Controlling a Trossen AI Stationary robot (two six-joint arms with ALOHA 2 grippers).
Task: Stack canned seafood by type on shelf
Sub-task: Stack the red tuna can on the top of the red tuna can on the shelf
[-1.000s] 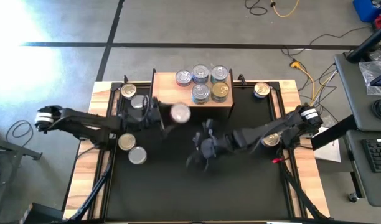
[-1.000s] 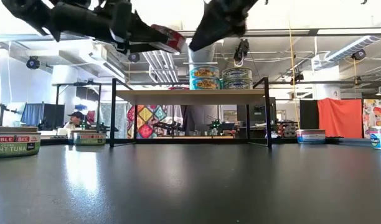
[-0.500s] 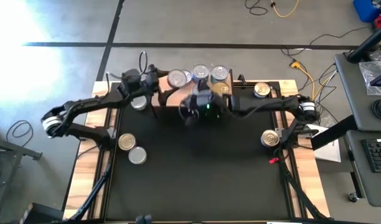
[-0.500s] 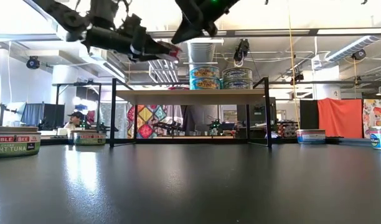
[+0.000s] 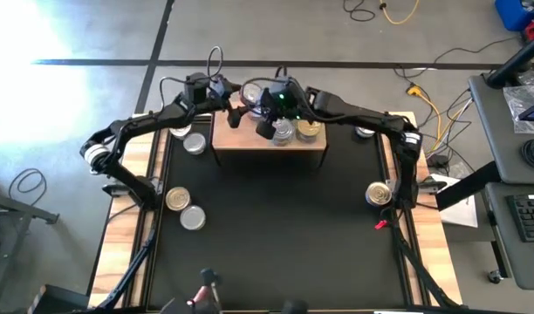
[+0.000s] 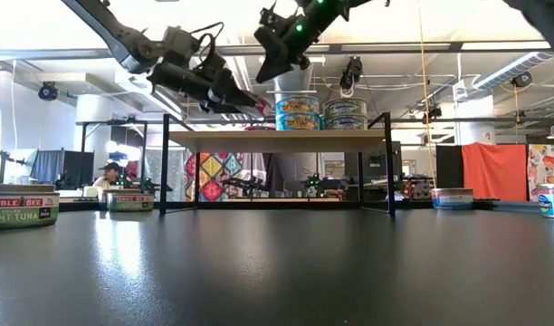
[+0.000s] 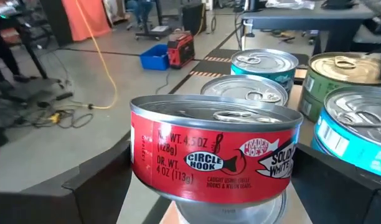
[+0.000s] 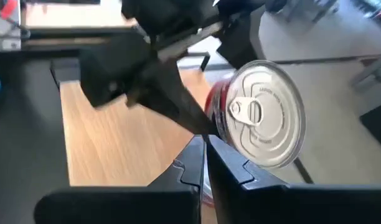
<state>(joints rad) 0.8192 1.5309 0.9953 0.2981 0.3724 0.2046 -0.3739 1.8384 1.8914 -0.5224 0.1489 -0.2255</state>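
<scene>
We hold a red-labelled tin (image 7: 216, 152) in our left tool (image 5: 241, 98), its fingers spread wide around the tin's sides, above the left rear part of the shelf (image 5: 249, 139). Our right tool (image 5: 269, 112) hangs just beside it over the shelf, its fingers pressed together and empty. On the shelf, silver-lidded and gold-lidded tins (image 5: 297, 131) sit stacked toward the right. On the counter (image 5: 284, 235), 4 tins (image 5: 184, 208) lie at the left and 2 tins (image 5: 378, 194) at the right edge.
</scene>
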